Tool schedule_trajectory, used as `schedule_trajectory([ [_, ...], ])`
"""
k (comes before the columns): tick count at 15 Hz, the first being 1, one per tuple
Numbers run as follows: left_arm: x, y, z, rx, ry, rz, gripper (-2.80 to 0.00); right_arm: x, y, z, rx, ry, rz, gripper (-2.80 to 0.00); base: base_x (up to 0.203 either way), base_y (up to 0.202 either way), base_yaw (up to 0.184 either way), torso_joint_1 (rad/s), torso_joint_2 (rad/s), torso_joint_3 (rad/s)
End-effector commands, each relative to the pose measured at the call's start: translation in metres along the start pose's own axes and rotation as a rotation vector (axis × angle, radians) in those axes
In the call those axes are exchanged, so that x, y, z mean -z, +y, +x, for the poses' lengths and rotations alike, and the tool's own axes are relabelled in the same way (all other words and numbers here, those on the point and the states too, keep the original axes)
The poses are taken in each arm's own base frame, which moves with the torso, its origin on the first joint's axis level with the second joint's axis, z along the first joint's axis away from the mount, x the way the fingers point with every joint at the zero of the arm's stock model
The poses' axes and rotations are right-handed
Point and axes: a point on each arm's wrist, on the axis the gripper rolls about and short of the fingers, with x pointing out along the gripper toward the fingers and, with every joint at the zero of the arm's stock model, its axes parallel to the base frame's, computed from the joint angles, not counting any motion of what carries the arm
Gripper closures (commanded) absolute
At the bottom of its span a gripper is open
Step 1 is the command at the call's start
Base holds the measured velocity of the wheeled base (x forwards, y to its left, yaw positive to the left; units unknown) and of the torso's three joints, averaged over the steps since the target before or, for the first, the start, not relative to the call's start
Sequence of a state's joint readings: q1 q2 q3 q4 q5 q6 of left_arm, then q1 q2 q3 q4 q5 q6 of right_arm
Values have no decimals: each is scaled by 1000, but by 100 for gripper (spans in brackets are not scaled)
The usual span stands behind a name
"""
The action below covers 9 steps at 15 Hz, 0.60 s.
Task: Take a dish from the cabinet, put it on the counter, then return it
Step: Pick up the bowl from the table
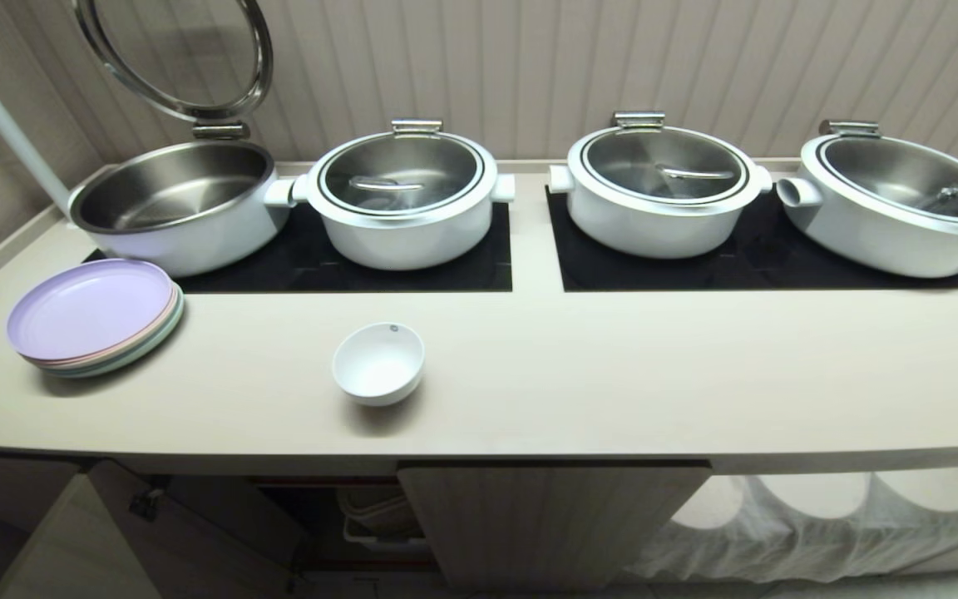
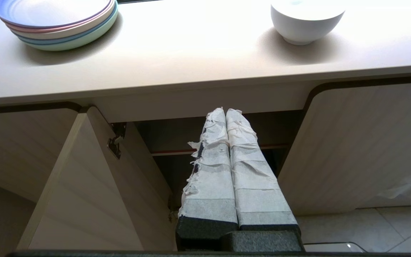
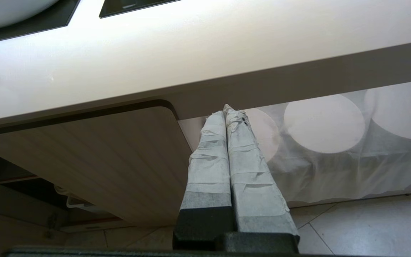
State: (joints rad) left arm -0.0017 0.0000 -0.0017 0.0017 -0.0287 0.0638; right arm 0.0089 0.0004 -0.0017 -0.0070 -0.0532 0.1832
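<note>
A small white dish point(image 1: 378, 363) sits upright on the cream bench point(image 1: 612, 374), only a little back from the rounded front edge and clear of everything around it. Nothing touches it, so it appears to have been set down on open surface where a pincer could close on its rim from either side. A tiny dark mark shows just inside its far rim.

To its left rests a stack of pastel plates point(image 1: 95, 318), lilac on top, well apart from the dish. Behind, four large white pots point(image 1: 407, 200) stand on two black mats point(image 1: 362, 266); the leftmost pot has its lid tipped up.

Below the bench, the cabinet point(image 1: 554, 516) has one ribbed door swung open on the left, just beneath the dish, showing a dark interior with a red-edged shelf. That open door likely marks where the dish is to go back.

The left pincer point(image 2: 226, 111), wrapped in white tape, is closed and empty, with its two fingers pressed together. It hangs low in front of the open cabinet, below the bench edge. The right pincer point(image 3: 226, 110), also taped, is likewise closed and empty, lower than the bench, in front of white cloth with round pale shapes behind it. Both look parked rather than reaching.

Judging by the layout, the dish is out on the bench and the return step remains.
</note>
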Motion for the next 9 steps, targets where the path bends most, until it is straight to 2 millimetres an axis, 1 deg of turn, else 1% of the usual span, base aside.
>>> schedule_trajectory([
  [1,0,0,0,0,0,-1,0,0,0,0,0,-1,1,0,0,0,0,0,0,0],
  [9,0,0,0,6,0,2,0,0,0,0,0,-1,1,0,0,0,0,0,0,0],
])
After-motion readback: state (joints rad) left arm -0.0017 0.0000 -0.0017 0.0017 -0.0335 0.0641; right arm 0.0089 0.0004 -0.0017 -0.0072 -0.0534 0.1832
